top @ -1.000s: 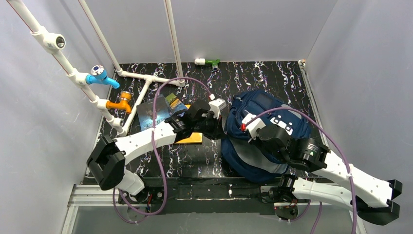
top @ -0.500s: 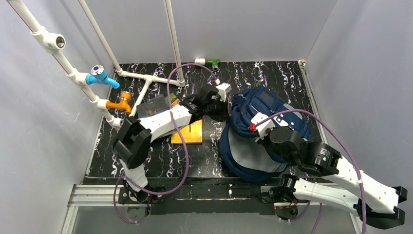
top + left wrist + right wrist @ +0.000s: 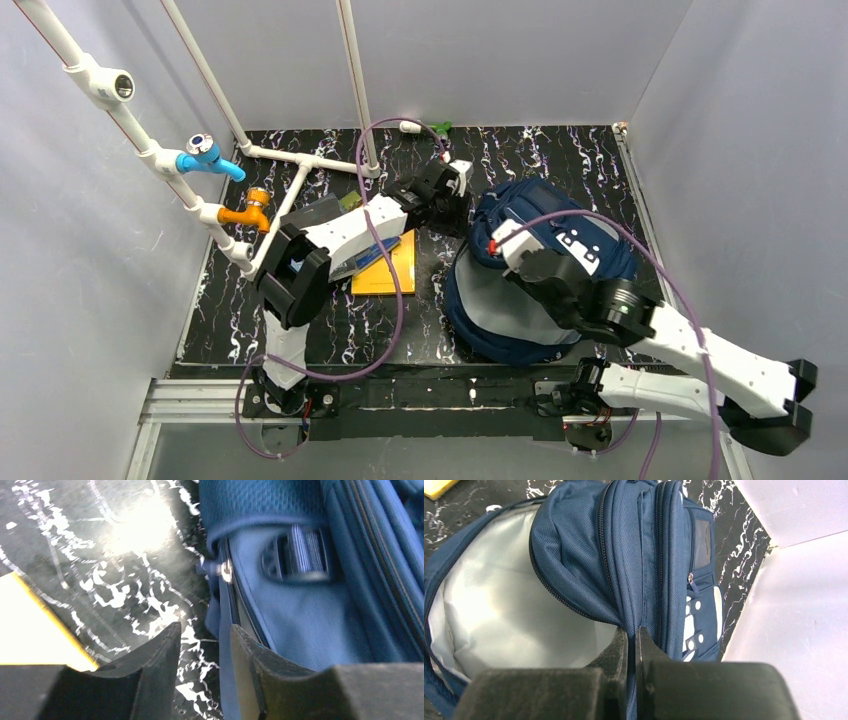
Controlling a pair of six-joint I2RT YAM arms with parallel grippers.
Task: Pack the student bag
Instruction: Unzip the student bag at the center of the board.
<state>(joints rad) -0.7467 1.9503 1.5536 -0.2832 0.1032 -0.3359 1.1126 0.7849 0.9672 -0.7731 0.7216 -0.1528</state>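
Student bag (image 3: 540, 205) lies on the table's (image 3: 560, 155) right, its mouth held wide by the right gripper (image 3: 631, 635) clamped on the front flap; the left gripper (image 3: 202, 635), jaws apart beside the rim, likely must next fetch the yellow book (image 3: 375, 282).

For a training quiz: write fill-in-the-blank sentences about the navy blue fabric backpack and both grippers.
The large navy blue fabric backpack's grey-lined main compartment lies ___. The right gripper is ___ on its navy fabric. The left gripper, jaws parted, holds ___.
Missing words: open; shut; nothing.
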